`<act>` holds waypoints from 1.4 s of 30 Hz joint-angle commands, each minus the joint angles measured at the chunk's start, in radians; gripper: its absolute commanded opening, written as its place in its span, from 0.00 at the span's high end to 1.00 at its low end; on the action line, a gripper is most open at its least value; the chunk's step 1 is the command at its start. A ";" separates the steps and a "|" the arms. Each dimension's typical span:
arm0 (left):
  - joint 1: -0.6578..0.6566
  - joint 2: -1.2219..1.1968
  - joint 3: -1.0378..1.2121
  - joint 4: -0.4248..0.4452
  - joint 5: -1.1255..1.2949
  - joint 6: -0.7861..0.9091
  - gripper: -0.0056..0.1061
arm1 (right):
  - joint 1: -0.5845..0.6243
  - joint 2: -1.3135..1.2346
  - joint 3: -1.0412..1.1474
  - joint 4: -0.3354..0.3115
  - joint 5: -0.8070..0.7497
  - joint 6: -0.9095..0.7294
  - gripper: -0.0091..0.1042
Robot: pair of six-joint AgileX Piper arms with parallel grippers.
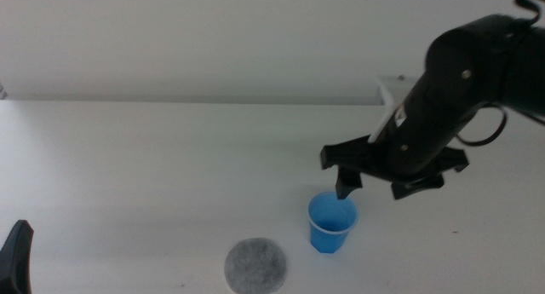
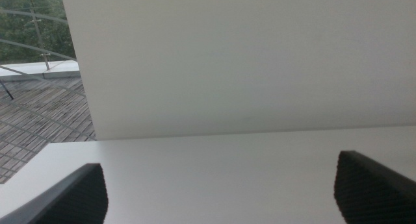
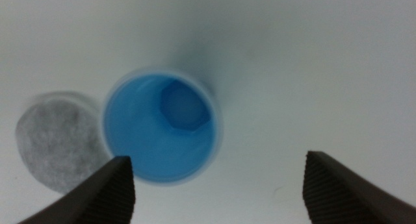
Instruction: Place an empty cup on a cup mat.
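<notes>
At the bottom left corner of your middle view the left gripper (image 1: 15, 258) waits, jaws spread wide on nothing. Low in the centre lies the speckled grey cup mat (image 1: 255, 265), flat on the white table (image 1: 128, 175). Just right of it, apart, stands the bright blue cup (image 1: 332, 221), upright and empty. Your right gripper (image 1: 375, 185) hovers above its rim, jaws released, one over the rim and the other out past the cup's right.

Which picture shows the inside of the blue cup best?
The right wrist view: it looks straight down into the cup, showing its blue, empty inside and bottom, with the open right gripper above it. The middle view shows the cup from the side, beside the mat. The left wrist view doesn't show it.
</notes>
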 commanded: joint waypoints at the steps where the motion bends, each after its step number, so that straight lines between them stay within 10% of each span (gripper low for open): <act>1: -0.010 -0.041 0.041 0.000 -0.012 0.000 0.11 | 0.010 0.017 -0.005 -0.012 -0.005 0.029 0.32; 20: -0.010 -0.041 0.041 0.000 -0.012 0.000 0.11 | 0.037 0.159 -0.005 -0.077 -0.049 0.130 0.37; 26: -0.010 -0.041 0.041 0.000 -0.012 0.000 0.11 | 0.059 0.211 -0.005 -0.081 -0.099 0.142 0.59; 30: -0.010 -0.041 0.041 0.000 -0.012 0.000 0.11 | 0.074 0.206 -0.005 -0.081 -0.110 0.148 0.92; 42: -0.010 -0.041 0.041 0.000 -0.012 0.000 0.11 | 0.270 0.152 -0.141 -0.088 -0.078 0.219 0.94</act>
